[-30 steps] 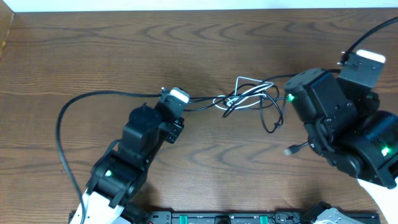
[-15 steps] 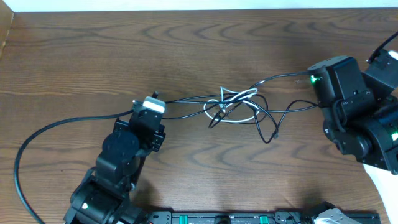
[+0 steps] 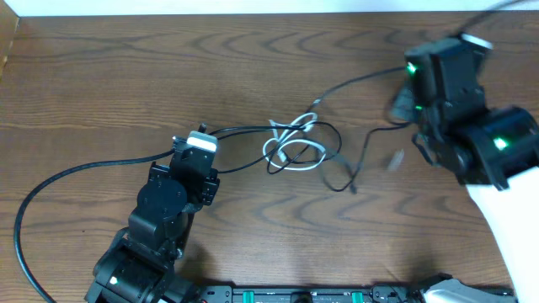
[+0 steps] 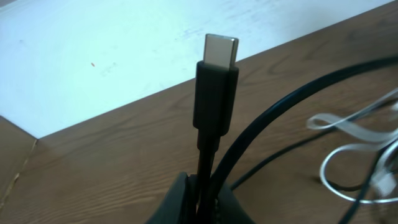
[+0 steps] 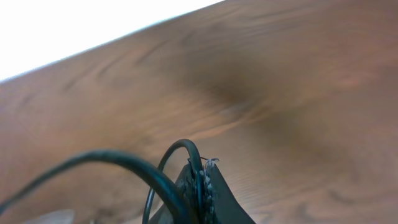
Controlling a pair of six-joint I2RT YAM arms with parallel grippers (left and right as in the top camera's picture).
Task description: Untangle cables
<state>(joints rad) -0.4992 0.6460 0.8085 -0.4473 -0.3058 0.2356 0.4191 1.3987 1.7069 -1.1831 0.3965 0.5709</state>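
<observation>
Left gripper [image 4: 202,190] clamps black cable [image 4: 216,93] below its plug; right gripper [image 5: 202,180] pinches a black strand [image 5: 118,163]. Knot [image 3: 295,147] hangs in the air between them. Pull apart slowly, gently, so loops loosen rather than cinch.

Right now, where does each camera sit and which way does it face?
Overhead: fixed above, facing straight down on the table, tangled cables, left arm and right arm.
Left wrist: on the left gripper, facing forward over the table; a black plug stands pinched in it.
Right wrist: on the right gripper, high over the table, gripping a black cable.
Shared: overhead and left wrist both show the white cable.
</observation>
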